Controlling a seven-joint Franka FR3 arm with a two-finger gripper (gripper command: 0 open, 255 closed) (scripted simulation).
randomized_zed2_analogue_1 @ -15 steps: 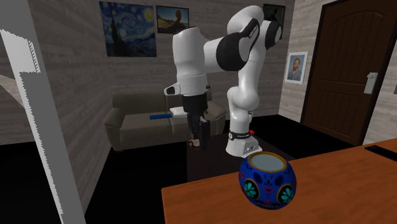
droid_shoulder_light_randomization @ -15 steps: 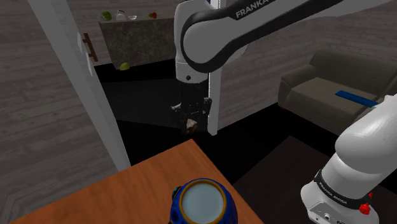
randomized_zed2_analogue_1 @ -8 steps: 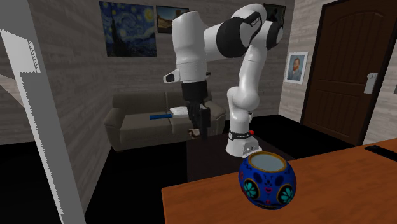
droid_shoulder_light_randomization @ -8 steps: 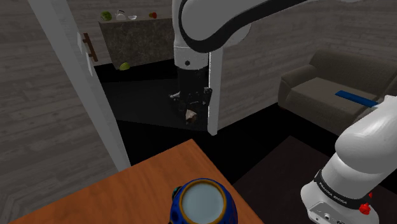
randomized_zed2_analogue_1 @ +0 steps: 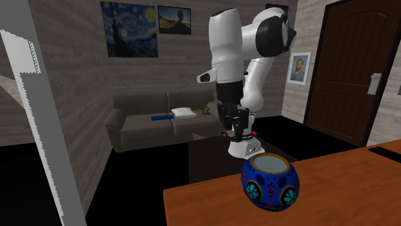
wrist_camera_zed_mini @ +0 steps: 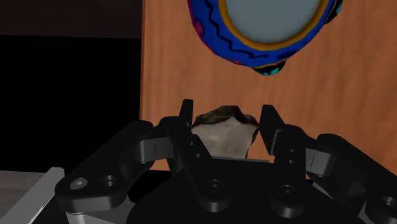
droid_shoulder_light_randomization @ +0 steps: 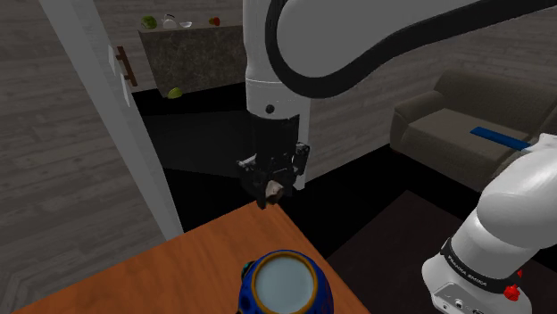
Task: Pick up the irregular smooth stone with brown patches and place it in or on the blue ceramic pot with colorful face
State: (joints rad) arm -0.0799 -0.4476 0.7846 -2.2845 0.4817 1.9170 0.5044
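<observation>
Stone: pale, brown-topped, clamped in the gripper. Gripper: aloft near the pot, not over its mouth.

**White arm, black hand**

The arm is glossy white, with rounded shells and dark bands at the joints. Its base link ends in a dark ring with small white lettering, beside a red knob. The gripper is all black, dotted with round screw recesses.

Orange-brown tabletop up front; behind it, a grey-brown sofa with a blue strip on its seat, paintings above, dark door at the second exterior view's right.
</observation>
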